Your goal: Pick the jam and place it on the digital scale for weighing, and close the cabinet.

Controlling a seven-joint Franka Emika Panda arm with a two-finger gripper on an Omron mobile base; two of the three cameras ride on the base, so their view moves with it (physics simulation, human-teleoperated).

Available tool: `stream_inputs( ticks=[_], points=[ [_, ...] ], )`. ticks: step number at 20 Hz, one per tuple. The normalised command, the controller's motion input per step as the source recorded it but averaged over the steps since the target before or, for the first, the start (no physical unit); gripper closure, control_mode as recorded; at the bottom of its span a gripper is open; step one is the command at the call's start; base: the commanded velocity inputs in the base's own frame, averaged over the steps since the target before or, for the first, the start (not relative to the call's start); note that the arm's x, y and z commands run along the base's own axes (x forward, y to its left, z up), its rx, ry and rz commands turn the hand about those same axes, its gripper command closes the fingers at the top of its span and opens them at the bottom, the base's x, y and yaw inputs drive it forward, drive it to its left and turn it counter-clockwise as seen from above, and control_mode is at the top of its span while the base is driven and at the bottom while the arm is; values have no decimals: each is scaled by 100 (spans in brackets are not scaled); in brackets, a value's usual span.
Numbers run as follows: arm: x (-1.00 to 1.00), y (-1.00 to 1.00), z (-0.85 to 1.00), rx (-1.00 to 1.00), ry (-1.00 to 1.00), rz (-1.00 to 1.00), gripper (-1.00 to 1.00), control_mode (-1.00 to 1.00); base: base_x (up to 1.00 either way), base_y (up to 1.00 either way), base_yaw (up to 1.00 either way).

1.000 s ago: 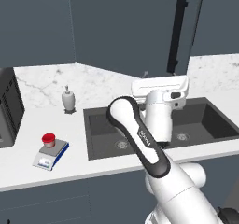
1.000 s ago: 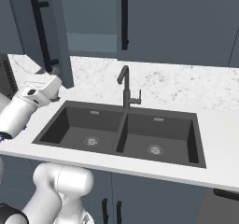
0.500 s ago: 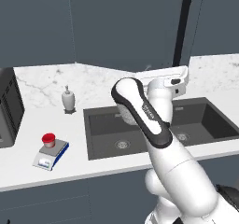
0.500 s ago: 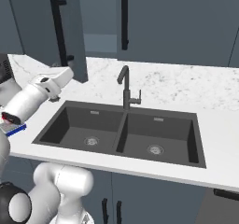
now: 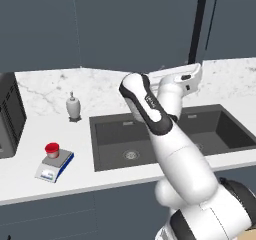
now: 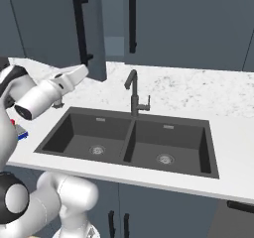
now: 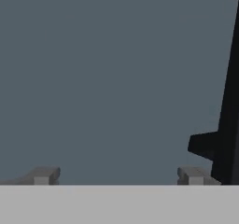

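Observation:
The jam (image 5: 51, 149), a small jar with a red lid, stands on the digital scale (image 5: 56, 166) at the left of the counter. My gripper (image 7: 116, 176) is open, its two fingertips (image 7: 44, 175) set wide apart against the flat face of the cabinet door (image 7: 107, 69). The door's black bar handle (image 7: 228, 125) runs down the right of the hand view. From the right base view the hand (image 6: 85, 69) rests on the partly open door (image 6: 94, 38), just below its handle (image 6: 79, 26). In the left base view the gripper (image 5: 197, 74) sits under the handle (image 5: 196, 29).
A double black sink (image 6: 129, 143) with a dark faucet (image 6: 133, 90) lies under the arm. A white soap dispenser (image 5: 73, 105) stands left of the sink, and a dark microwave (image 5: 10, 116) sits at the far left. Closed cabinet doors (image 6: 188, 19) lie to the right.
The hand has swung up and to the right against the cabinet door, and the door has turned further toward shut. The jaws have widened. The jam stays on the scale.

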Motion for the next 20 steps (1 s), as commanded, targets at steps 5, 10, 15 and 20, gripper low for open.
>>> stream_inputs(
  ticks=[5, 10, 15, 20],
  points=[
    [78, 7, 0, -13, 0, -52, -100, -100, 0, 0, 0],
    [100, 10, 0, -13, 0, -47, -100, -100, 0, 0, 0],
    [94, 8, 0, -14, -4, -47, -100, -100, 0, 0, 0],
    [60, 6, 0, -19, -20, -54, -100, -100, 0, 0, 0]
  ],
)
